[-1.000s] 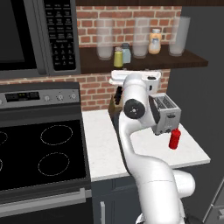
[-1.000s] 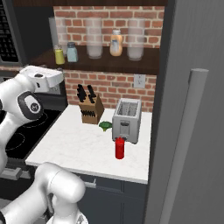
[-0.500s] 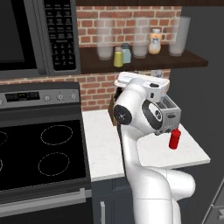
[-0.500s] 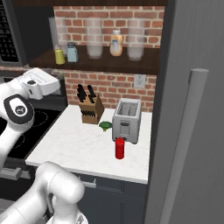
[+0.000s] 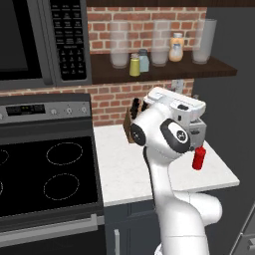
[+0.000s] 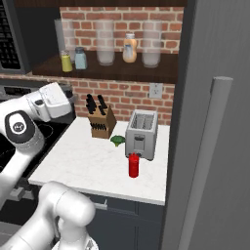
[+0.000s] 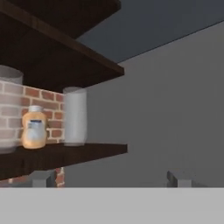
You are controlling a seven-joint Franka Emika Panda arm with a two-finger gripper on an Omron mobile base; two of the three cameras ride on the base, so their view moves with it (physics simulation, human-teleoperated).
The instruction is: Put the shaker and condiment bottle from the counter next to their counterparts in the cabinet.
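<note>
The yellow-green shaker [image 5: 134, 65] [image 6: 66, 62] stands on the dark wooden cabinet shelf [image 5: 164, 73] right beside the pale blue shaker [image 5: 144, 61] [image 6: 80, 58]. Further right on the same shelf sits the orange-cream bottle [image 5: 176, 47] [image 6: 129, 48] [image 7: 34, 129]. The red condiment bottle [image 5: 198, 158] [image 6: 134, 165] stands upright on the white counter [image 5: 124, 174] in front of the toaster [image 6: 141, 134]. My gripper [image 7: 109, 179] is open and empty, its hand [image 5: 179, 107] held below shelf height and looking up at the shelf's right end.
A knife block [image 6: 101, 122] and a small green item [image 6: 117, 140] stand at the back of the counter. Frosted glass jars [image 5: 119, 47] [image 7: 75, 116] line the shelf. A stove [image 5: 45, 174] lies left, a tall grey fridge side [image 6: 215, 122] right.
The arm has folded, its elbow coming down toward the camera, and the hand has dropped slightly away from the shelf. The jaws stay open and empty. No object has moved.
</note>
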